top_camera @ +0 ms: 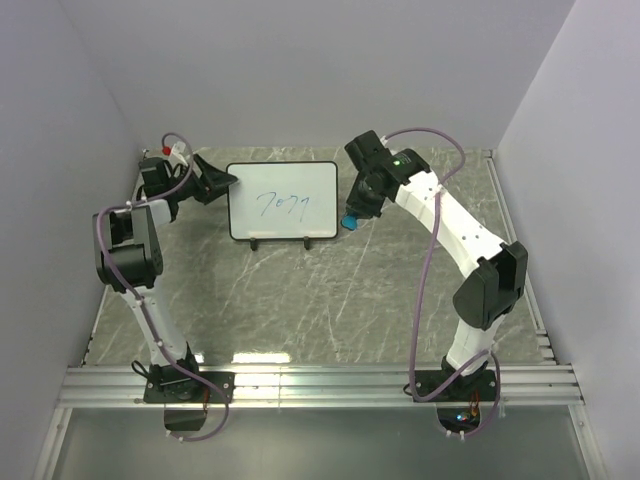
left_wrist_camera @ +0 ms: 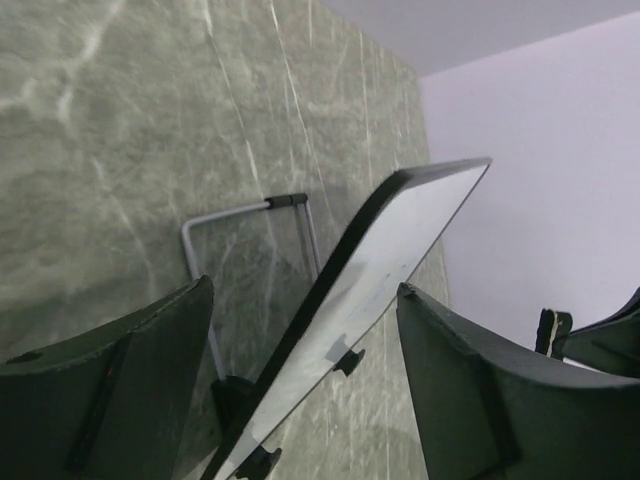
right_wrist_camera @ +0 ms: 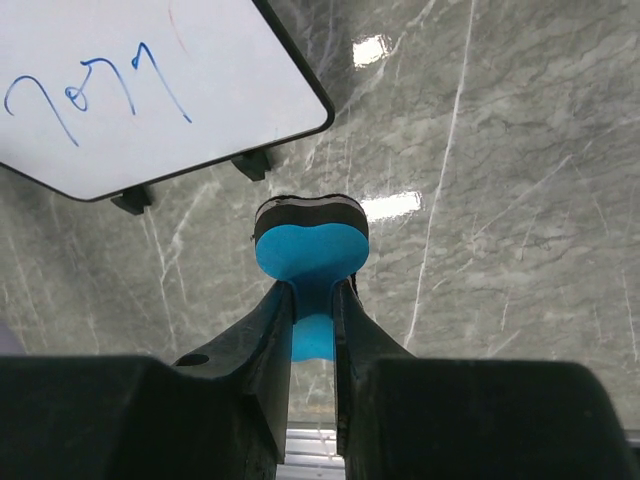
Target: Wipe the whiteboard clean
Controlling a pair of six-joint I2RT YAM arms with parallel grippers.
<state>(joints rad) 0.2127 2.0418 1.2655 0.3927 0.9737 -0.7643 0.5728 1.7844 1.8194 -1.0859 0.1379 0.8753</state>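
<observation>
Left gripper [top_camera: 226,181] gapes wide, arm folded; right gripper [right_wrist_camera: 312,296], arm extended, pinches eraser [right_wrist_camera: 310,246].

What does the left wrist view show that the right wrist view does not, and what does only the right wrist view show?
Only the left wrist view: a grey wire loop on the table beside the small white whiteboard with a thin black frame, which is seen nearly edge-on between the open fingers of the left gripper, and a pale lilac wall.
Only the right wrist view: the blue scribbles on the board's face, and the blue eraser block clamped in the right gripper.
Both: the whiteboard, its small black feet and the grey-green marble tabletop.
</observation>
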